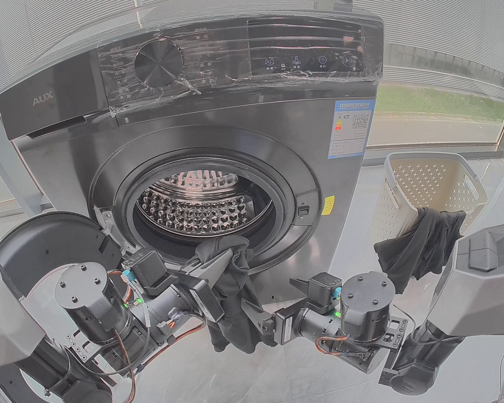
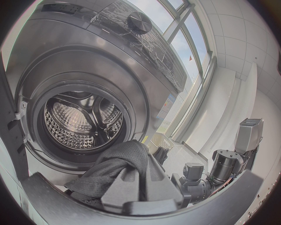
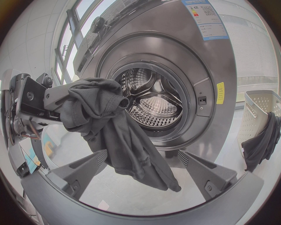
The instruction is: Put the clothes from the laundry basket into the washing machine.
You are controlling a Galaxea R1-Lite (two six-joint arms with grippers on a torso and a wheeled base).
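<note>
The left gripper (image 1: 225,263) is clamped on a dark garment (image 1: 234,310) that hangs at the lower rim of the open washing machine (image 1: 198,99) mouth. The right gripper (image 1: 266,291), jaws spread apart, sits just beside the hanging cloth. A second dark garment (image 1: 420,249) drapes over the near rim of the laundry basket (image 1: 429,182).

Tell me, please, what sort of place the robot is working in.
Likely a laundry corner in a glass-walled building: a front-loading washing machine with its door open, a white laundry basket with a dark garment over its rim, and large windows onto grass behind.
</note>
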